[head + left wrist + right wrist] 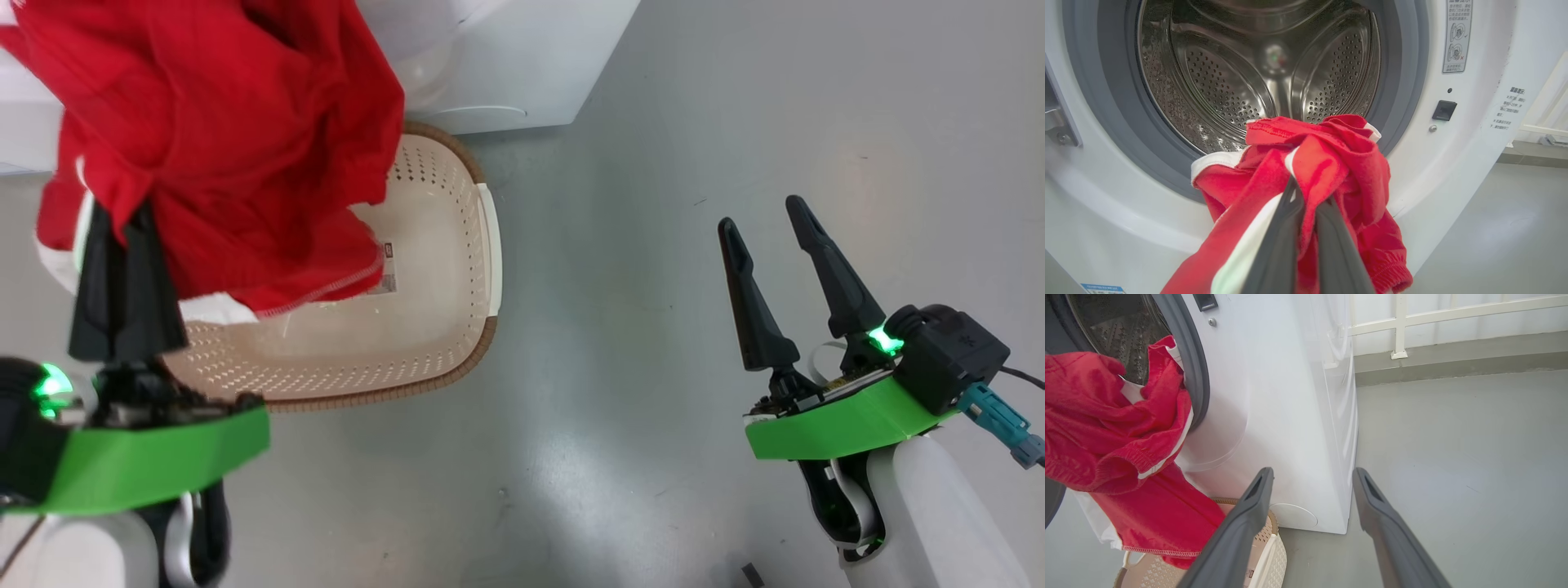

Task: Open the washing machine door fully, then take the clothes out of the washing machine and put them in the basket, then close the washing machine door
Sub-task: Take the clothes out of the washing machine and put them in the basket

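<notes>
Mid transfer step. Pinches red clothes in left hand, clear of washing machine, hanging above basket. Holds right hand spread, empty, well apart. Next: lower over basket centre, then release.

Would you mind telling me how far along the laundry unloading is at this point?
Done: the washing machine stands open, and its drum looks empty where visible. In hand: the left gripper is shut on the red clothes, which hang above the basket, not yet in it. The right gripper is open and empty. Left: drop the clothes into the basket, then shut the washing machine.
</notes>
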### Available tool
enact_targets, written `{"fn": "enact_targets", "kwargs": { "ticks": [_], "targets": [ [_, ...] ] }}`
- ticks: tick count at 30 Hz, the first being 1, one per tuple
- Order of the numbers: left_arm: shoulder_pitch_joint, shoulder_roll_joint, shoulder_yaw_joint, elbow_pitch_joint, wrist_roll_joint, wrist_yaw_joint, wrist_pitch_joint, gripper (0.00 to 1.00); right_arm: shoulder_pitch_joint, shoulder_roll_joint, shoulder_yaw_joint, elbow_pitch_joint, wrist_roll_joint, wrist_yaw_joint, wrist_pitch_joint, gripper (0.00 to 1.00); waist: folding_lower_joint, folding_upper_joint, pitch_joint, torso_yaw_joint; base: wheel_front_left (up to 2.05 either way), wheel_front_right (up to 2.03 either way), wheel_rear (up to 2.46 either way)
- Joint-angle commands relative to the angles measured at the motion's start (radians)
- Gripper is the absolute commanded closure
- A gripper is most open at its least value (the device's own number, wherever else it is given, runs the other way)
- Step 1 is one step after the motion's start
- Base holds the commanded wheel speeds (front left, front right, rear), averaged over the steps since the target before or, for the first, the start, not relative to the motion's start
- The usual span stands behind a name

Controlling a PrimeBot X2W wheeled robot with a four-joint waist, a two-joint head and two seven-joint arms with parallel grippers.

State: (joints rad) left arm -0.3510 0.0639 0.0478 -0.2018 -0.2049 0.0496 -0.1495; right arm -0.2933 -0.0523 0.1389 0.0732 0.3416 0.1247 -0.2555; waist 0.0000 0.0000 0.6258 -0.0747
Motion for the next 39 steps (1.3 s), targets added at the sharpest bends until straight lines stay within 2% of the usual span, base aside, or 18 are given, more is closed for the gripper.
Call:
{"fn": "enact_targets", "kwargs": {
  "ticks": [1, 4, 12, 26, 39],
  "targets": [
    [0.046, 0.011, 0.017, -0.061, 0.007, 0.018, 0.016, 1.0, 0.029, 0.002, 0.017, -0.026, -0.01, 0.006, -0.006, 0.0, 0.0, 0.0, 0.0, 0.003, 0.0, 0.0, 0.0],
    [0.081, 0.006, 0.006, -0.078, -0.004, 0.03, 0.04, 1.0, 0.029, 0.002, 0.02, -0.026, -0.012, 0.006, -0.006, 0.0, 0.0, 0.0, 0.002, 0.009, 0.0, 0.0, 0.0],
    [0.073, 0.002, -0.007, 0.097, -0.038, 0.027, 0.042, 1.0, 0.019, 0.002, 0.034, -0.021, -0.012, 0.006, -0.006, 0.0, 0.0, 0.0, 0.004, 0.005, 0.0, 0.0, 0.0],
    [-0.163, 0.013, -0.001, 0.714, -0.117, -0.04, -0.039, 1.0, 0.004, 0.002, 0.052, -0.018, 0.01, 0.006, -0.006, 0.0, 0.0, 0.0, 0.021, -0.03, 0.0, 0.0, 0.0],
    [-0.394, 0.054, -0.06, 1.238, -0.086, -0.083, -0.052, 1.0, -0.02, 0.002, 0.069, -0.011, 0.024, 0.006, -0.006, 0.0, 0.0, 0.0, 0.052, -0.059, 0.0, 0.0, 0.0]
  ]
}}
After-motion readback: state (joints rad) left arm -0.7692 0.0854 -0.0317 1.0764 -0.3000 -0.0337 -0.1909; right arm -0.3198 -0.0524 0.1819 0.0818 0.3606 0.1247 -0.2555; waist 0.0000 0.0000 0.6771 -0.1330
